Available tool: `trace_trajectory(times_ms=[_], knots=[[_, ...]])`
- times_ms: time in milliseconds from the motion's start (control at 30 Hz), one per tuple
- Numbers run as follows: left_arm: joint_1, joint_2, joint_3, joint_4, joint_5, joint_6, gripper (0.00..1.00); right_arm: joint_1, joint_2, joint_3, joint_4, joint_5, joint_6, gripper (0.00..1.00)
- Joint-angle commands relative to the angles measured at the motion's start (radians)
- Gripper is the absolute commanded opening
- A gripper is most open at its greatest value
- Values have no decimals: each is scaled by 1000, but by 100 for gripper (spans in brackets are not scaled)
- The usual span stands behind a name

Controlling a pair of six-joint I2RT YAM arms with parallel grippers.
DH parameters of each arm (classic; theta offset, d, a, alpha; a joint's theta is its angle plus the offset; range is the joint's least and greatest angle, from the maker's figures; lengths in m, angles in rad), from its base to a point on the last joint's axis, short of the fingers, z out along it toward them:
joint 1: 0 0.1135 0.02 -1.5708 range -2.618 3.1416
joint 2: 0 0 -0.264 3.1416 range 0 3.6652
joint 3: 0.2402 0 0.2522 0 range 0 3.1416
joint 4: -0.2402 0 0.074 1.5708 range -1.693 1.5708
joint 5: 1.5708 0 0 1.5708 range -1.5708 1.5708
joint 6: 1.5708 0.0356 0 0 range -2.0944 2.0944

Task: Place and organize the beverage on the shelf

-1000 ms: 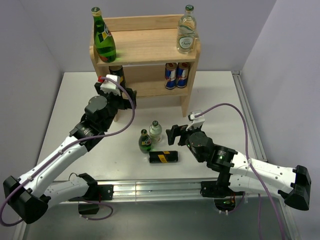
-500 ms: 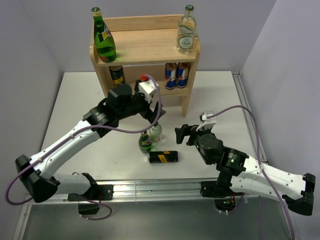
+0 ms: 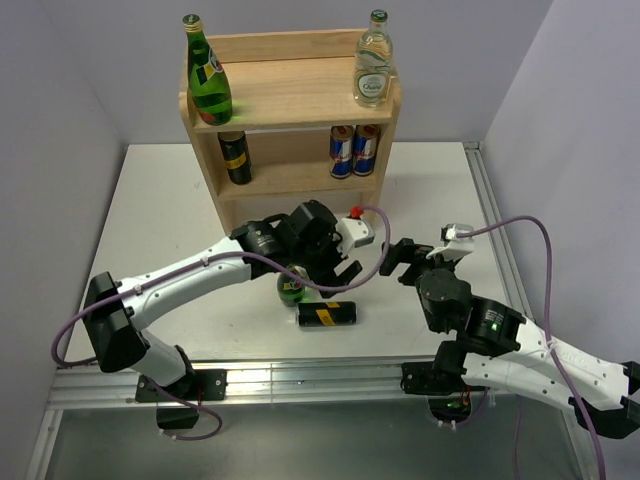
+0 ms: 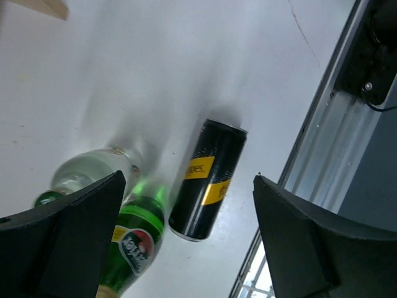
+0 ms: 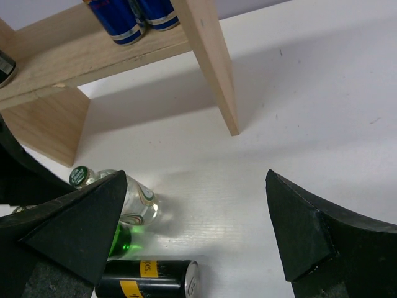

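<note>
Light wood is holding most of the drinks already: the shelf [image 3: 290,95] is standing at the far edge of the table [image 3: 170,200]. It is carrying a tall green bottle [image 3: 208,80] and a clear bottle [image 3: 373,72] at opposite ends of its top board, with a black can [image 3: 236,157] and two blue cans [image 3: 354,150] sorted below. Three drinks are still waiting on the table: a small green bottle [image 3: 291,288], a small clear bottle [image 4: 93,171] touching it, and a fallen black can [image 3: 327,314] just beside them.

The left gripper [image 3: 335,272] is hovering over this cluster with its fingers spread and gripping nothing, probably lining up the next pick. The right gripper [image 3: 400,262] is hanging to the right, jaws wide and empty, likely giving the left arm room.

A second ago the left gripper was at the lower tier beside the black can; it has since swung to mid-table, now hiding the small clear bottle from above. The right gripper has drawn back rightward. The loose drinks are staying unmoved.
</note>
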Motion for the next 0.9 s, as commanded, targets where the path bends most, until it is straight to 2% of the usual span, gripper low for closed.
trace_trajectory(times_ms=[0, 133, 433, 533, 867], knots=[[-44, -8, 15, -39, -65, -34, 91, -5, -27, 19, -23, 43, 24, 100], [-104, -8, -7, -51, -95, -54, 91, -8, -47, 8, -35, 34, 33, 100], [-130, 129, -90, -35, -191, -115, 87, -8, -68, -10, -42, 8, 53, 100], [-130, 179, -110, -18, -195, -115, 82, -8, -70, -13, -52, 6, 63, 100], [-130, 273, -163, 54, -172, -124, 82, -9, -80, -38, -63, 14, 73, 100]])
